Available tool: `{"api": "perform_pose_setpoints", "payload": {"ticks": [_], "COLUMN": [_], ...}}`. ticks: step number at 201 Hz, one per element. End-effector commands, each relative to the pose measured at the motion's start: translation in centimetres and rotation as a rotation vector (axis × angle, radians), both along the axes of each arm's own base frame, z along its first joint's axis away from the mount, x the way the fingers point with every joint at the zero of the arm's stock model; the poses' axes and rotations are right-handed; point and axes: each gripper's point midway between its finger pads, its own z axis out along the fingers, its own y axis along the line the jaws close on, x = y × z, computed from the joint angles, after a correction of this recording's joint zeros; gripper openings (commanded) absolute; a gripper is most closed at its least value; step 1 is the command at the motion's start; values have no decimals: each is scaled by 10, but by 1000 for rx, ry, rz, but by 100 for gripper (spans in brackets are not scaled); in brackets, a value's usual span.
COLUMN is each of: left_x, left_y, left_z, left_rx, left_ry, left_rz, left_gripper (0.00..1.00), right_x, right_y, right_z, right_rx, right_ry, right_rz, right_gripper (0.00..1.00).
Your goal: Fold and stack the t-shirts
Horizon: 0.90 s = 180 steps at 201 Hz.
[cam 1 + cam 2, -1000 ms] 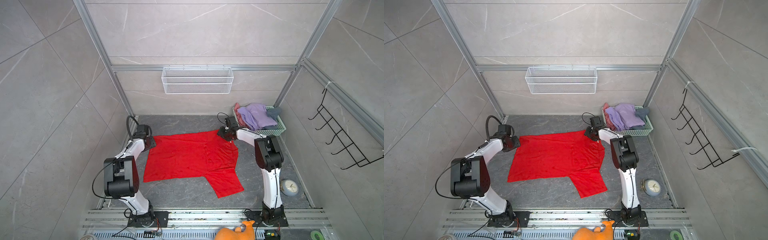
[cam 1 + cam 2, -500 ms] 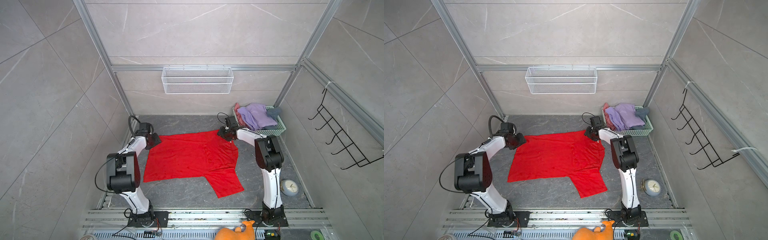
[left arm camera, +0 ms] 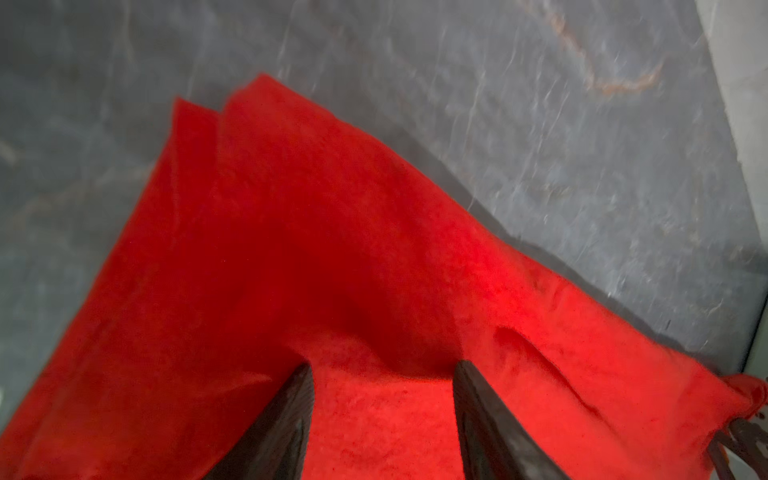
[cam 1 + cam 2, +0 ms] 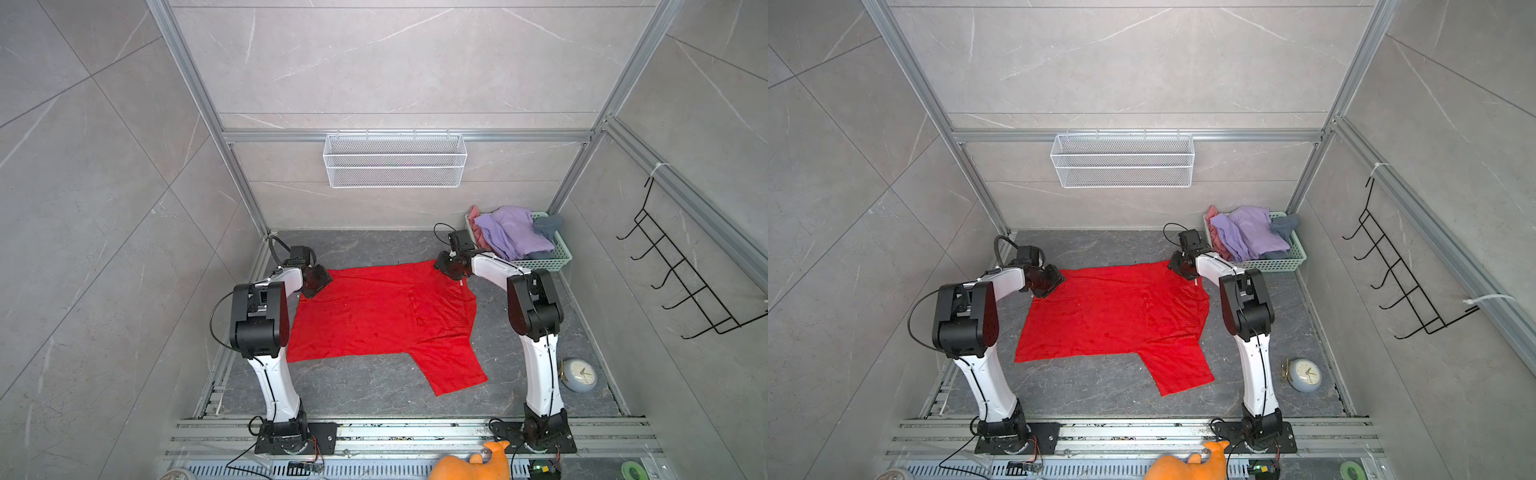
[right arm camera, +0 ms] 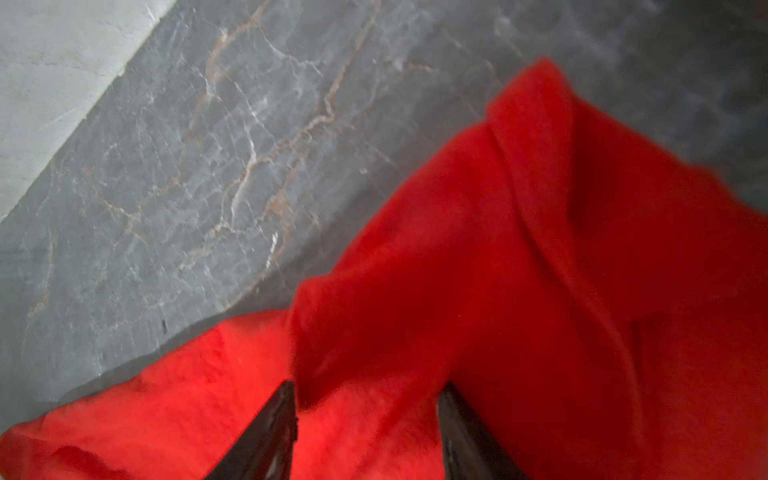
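A large red t-shirt (image 4: pixel 382 316) (image 4: pixel 1113 311) lies spread flat on the dark stone floor, one sleeve pointing toward the near right. My left gripper (image 4: pixel 321 281) (image 4: pixel 1054 281) sits low over its far left corner, and in the left wrist view the left gripper (image 3: pixel 382 365) is open, with red cloth (image 3: pixel 374 415) lying between the fingers (image 3: pixel 291 415). My right gripper (image 4: pixel 444 266) (image 4: pixel 1176 266) is at the far right corner. In the right wrist view the right gripper (image 5: pixel 365 386) is open too, over a raised fold of the cloth (image 5: pixel 415 291). Lavender (image 4: pixel 511 232), pink (image 4: pixel 476 224) and dark grey (image 4: pixel 548 226) t-shirts are heaped in a basket.
The green basket (image 4: pixel 540 264) stands at the far right, just behind the right arm. A round clock (image 4: pixel 579 374) lies on the floor near the right arm's base. An orange plush toy (image 4: pixel 473 461) sits at the front rail. A white wire basket (image 4: pixel 395 160) hangs on the back wall, a black hook rack (image 4: pixel 685 282) on the right wall.
My left gripper has moved right onto the shirt's far left corner and its jaws have spread a little. The right gripper and the shirt have stayed put.
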Motion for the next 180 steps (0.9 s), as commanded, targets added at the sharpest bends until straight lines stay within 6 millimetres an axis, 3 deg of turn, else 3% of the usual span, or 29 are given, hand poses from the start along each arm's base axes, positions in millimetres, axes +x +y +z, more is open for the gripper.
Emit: {"api": "perform_pose_setpoints", "payload": {"ticks": [1,46,52,59,76,78,87,118,121,135,149,155,162,180], "left_x": [11,63,70,78,96,96,102,116,117,113,102,95,86,56], "left_y": [13,29,30,30,31,30,30,24,23,21,21,23,25,39], "left_z": [-19,-20,-17,-14,-1,-12,-11,22,42,69,92,102,113,121], "left_rx": [-11,-59,-64,-66,-73,-77,-81,-97,-94,-87,-63,-41,-16,74], "left_ry": [39,-11,-25,-40,-85,-68,-80,-182,-218,-264,-303,-316,-327,-265], "left_rz": [43,40,35,26,5,2,-10,-73,-81,-105,-113,-111,-108,-64], "left_gripper": [57,57,57,57,57,57,57,58,58,59,59,60,61,62], "right_x": [3,43,50,55,73,75,84,109,110,109,99,92,83,50], "right_y": [0,9,10,13,21,21,25,37,38,37,30,27,26,25], "right_z": [-21,-32,-27,-40,-40,-39,-37,8,13,38,57,80,91,113], "right_rx": [-26,-17,-2,3,27,29,35,61,61,37,-13,-24,-35,-46], "right_ry": [58,48,34,44,15,9,-15,-172,-187,-237,-250,-274,-284,-304], "right_rz": [-11,-26,-26,-24,-19,-18,-6,67,76,105,100,103,109,118], "right_gripper": [57,57,57,57,57,57,57,57,57,57,57,57,57,59]}}
